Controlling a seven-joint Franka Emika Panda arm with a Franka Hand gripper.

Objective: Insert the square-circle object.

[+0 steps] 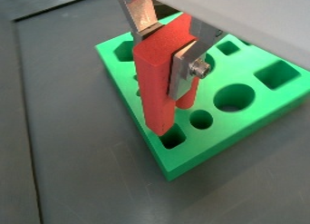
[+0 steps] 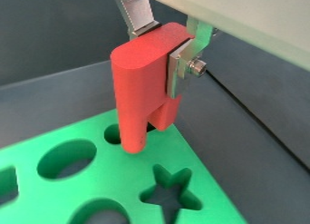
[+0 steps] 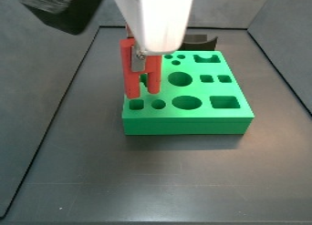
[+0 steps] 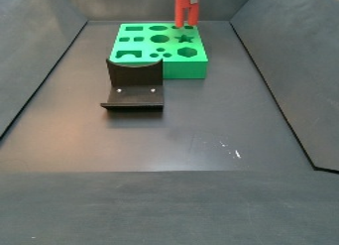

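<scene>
The square-circle object (image 1: 158,82) is a red piece of two joined pegs, held upright between my gripper's silver fingers (image 1: 184,73). My gripper (image 1: 164,51) is shut on its upper part; it also shows in the other wrist view (image 2: 160,48). The piece hangs over a corner of the green block (image 1: 248,119). Its round peg tip (image 2: 130,141) is still in the air above the block, beside a small round hole in the block's top. In a side view the red piece (image 3: 134,69) stands over two small holes near the block's (image 3: 183,119) corner. It also shows in the other side view (image 4: 185,11).
The green block (image 4: 159,61) has several other shaped holes, among them a star (image 2: 169,191) and large circles. The dark fixture (image 4: 133,95) stands on the floor beside the block and shows behind it in a side view (image 3: 202,39). Dark walls ring the grey floor.
</scene>
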